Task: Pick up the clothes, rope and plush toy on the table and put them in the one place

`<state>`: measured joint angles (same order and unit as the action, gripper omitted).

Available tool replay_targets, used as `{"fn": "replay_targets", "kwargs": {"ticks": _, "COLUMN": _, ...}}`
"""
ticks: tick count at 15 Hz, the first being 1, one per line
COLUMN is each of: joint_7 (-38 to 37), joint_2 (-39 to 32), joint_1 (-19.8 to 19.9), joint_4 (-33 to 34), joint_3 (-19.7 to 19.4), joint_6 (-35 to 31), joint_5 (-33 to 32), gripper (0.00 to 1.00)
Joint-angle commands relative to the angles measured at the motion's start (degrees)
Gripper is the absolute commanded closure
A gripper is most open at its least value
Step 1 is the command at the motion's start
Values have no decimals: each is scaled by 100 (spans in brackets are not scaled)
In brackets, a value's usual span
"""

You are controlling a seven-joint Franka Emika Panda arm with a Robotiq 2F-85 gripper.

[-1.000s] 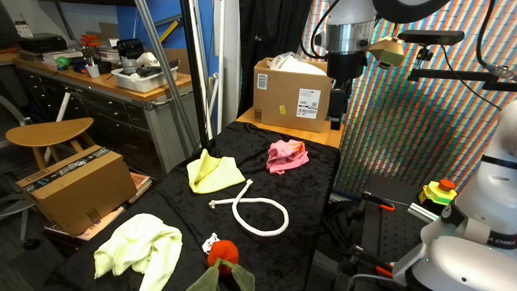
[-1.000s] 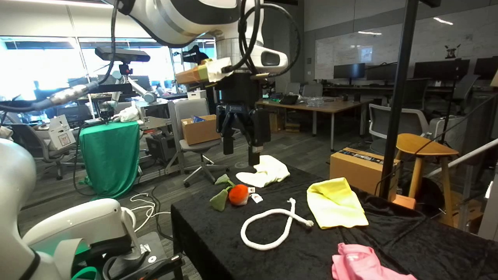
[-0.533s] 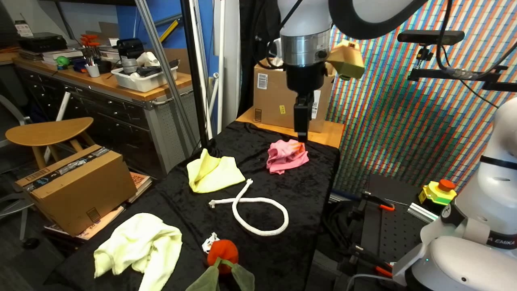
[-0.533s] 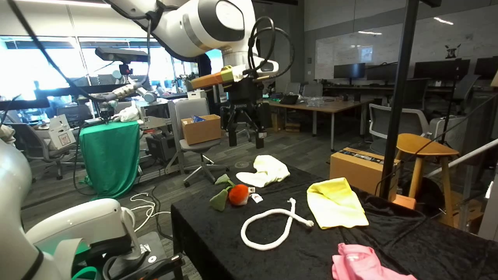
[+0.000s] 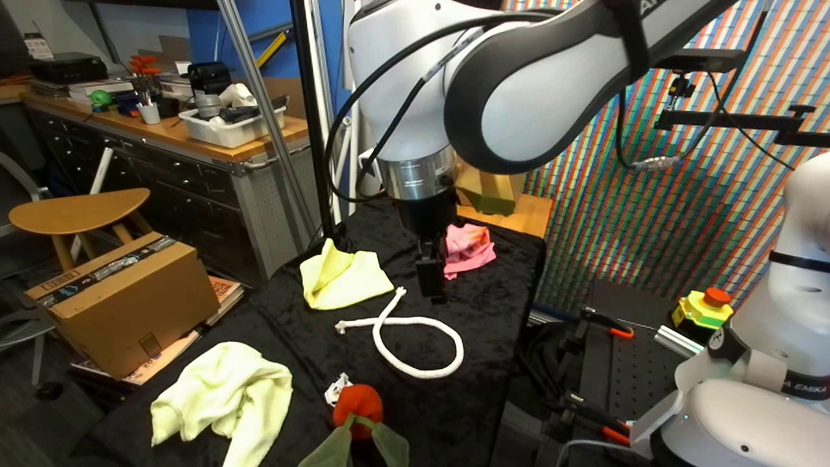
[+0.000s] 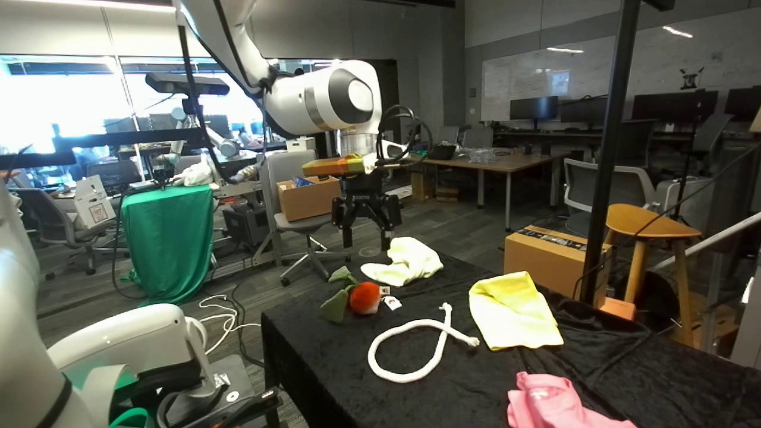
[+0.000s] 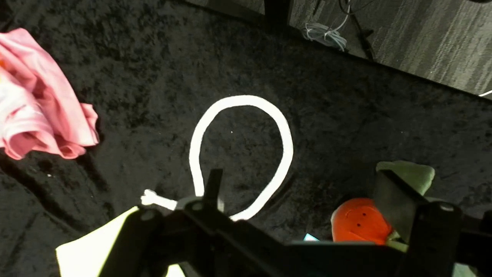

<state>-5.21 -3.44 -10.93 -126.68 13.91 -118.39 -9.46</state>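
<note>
- Rope (image 7: 287,146), white, curled into a single loop with its two ends crossing, lies below the gripper (image 6: 367,242), flat on the black-covered table (image 5: 447,415); the gripper hides part of the crossing in the wrist view;
- the gripper itself hangs in mid-air above it, pointing down; its fingers (image 6: 348,236) are spread well apart, the grasp empty;
- brighter yellow cloth (image 6: 514,312) sits just beside the rope's ends; lower left of the gripper in the wrist view, partly hidden by it;
- pink cloth (image 7: 42,104), rumpled, left of the gripper in the wrist view; in an exterior view I see it poking out from behind the gripper;
- plush toy (image 6: 364,297), red-orange with green leaves, lower right in the wrist view, partly behind a finger;
- pale yellow-green cloth (image 5: 227,395), crumpled near the toy; farther from the gripper than the rope;
- arm (image 6: 321,98) reaching in above the gripper;
- off the table, well apart from the gripper, a cardboard box (image 5: 130,305) before a wooden stool (image 5: 78,211); on the gripper's opposite side, a red-topped yellow button (image 5: 707,308).
</note>
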Motion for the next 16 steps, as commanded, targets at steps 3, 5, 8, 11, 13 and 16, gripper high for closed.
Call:
{"fn": "replay_targets", "kwargs": {"ticks": 3, "joint_7": -16, "joint_2": -1000, "joint_1": -307, "joint_4": 900, "joint_3": -23, "joint_6": -113, "joint_5": -208, "gripper": 0}}
{"fn": "replay_targets", "kwargs": {"ticks": 5, "joint_7": -50, "joint_2": -1294, "joint_1": -425, "joint_4": 1306, "joint_3": -46, "joint_6": -63, "joint_5": -330, "gripper": 0}}
{"fn": "replay_targets", "kwargs": {"ticks": 8, "joint_7": -144, "joint_2": -1692, "joint_1": -582, "joint_4": 1870, "joint_3": -116, "joint_6": -161, "joint_5": -544, "gripper": 0}}
{"fn": "replay_targets", "kwargs": {"ticks": 11, "joint_7": -282, "joint_2": -2067, "joint_1": -705, "joint_4": 2280, "joint_3": -199, "joint_6": -524, "joint_5": -661, "gripper": 0}}
{"fn": "replay_targets", "kwargs": {"ticks": 13, "joint_7": -411, "joint_2": -2242, "joint_1": -726, "joint_4": 2317, "joint_3": -235, "joint_6": -1092, "joint_5": -557, "gripper": 0}}
{"fn": "replay_targets", "kwargs": {"ticks": 16, "joint_7": -776, "joint_2": -2575, "joint_1": -839, "joint_4": 2255, "joint_3": -374, "joint_6": -2210, "joint_5": -564, "gripper": 0}}
